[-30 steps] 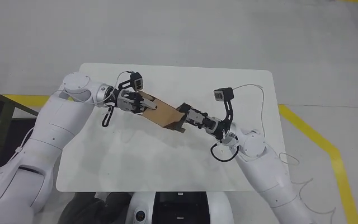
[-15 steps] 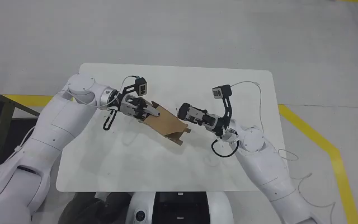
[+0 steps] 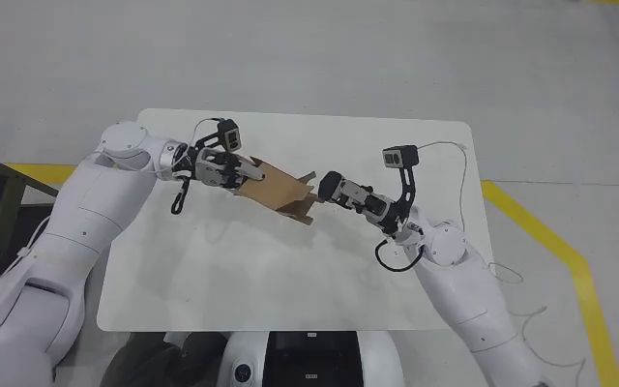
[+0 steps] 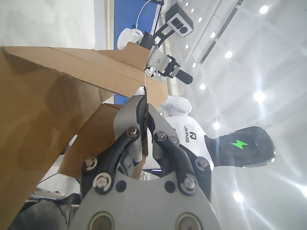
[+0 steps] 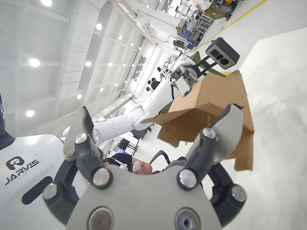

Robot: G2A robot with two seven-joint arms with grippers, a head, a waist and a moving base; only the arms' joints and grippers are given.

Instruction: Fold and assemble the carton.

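- White desk (image 3: 387, 281): carton (image 3: 276, 191) held over its middle, now shifted farther away.
- Left end effector (image 4: 145, 111) clamped on carton's flap.
- Right end effector (image 3: 324, 183), fingers apart, just beside carton's right end.

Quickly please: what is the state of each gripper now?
Left gripper: closed on a flap of the carton.
Right gripper: open, holding nothing.

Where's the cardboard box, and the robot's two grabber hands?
carton (image 3: 274, 188), top view, middle of its brown top panel.
left gripper (image 4: 144, 105), left wrist view, between its fingertips pinching the carton.
right gripper (image 5: 158, 114), right wrist view, between its open fingertips.
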